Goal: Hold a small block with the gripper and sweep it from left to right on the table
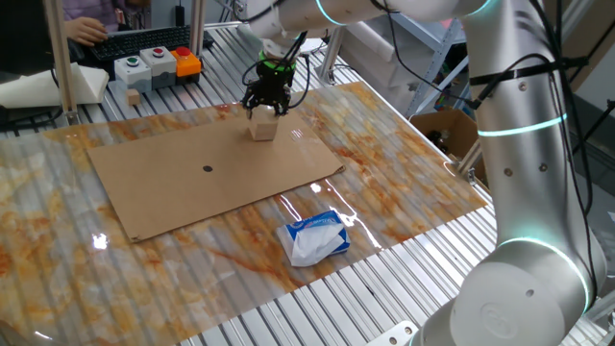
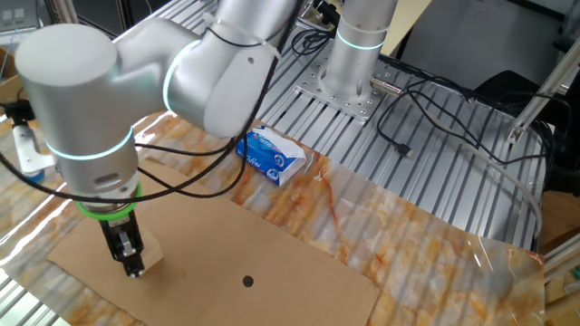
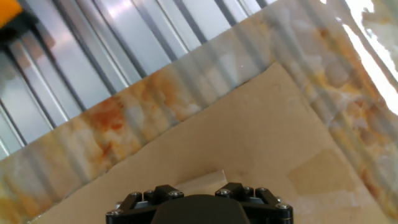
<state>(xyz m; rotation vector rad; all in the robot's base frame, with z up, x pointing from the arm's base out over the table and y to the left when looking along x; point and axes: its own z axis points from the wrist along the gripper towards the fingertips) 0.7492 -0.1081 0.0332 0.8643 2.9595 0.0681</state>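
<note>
The small block [image 1: 262, 127] is a light-tan wooden cube resting on the far corner of the brown cardboard sheet [image 1: 207, 168]. My gripper [image 1: 263, 110] stands upright right over it, fingers down on its top half, shut on it. In the other fixed view the gripper [image 2: 132, 265] is at the sheet's left corner with the block [image 2: 148, 256] showing beside the fingers. In the hand view only the block's top edge [image 3: 205, 180] shows, between the black finger bases. The table [image 1: 404, 168] has an orange-and-beige marbled top.
A white-and-blue soft packet [image 1: 314, 236] lies on the table near the front edge, right of the sheet. A button box [image 1: 154, 65] and a keyboard stand behind the table at the back left. Black cables hang from the arm near the gripper.
</note>
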